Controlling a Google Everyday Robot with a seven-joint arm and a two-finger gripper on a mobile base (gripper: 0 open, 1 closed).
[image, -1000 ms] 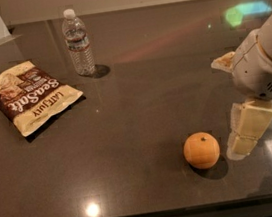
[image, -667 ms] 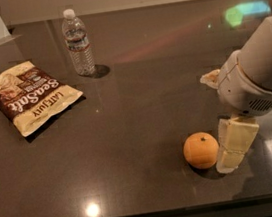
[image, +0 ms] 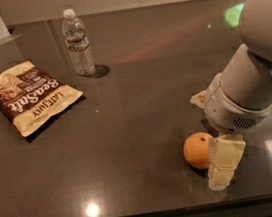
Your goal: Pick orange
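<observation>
The orange (image: 197, 150), round with matte, dimpled skin, sits on the dark, glossy desk (image: 129, 131) near its front edge. The claw (image: 223, 161), a blocky cream-coloured piece, reaches down to the desk right against the orange's side. It is open, not clenched. The thick, smooth white arm (image: 254, 84) slopes down from the upper corner. Well apart, a crinkled chip bag (image: 28, 95) lies flat, and a clear plastic bottle (image: 78, 43) stands upright near it.

The gripper (image: 223, 163) sits low at about 4 o'clock in view, pointing downward. The thick white arm (image: 254, 84) reaches in from 2 o'clock.
</observation>
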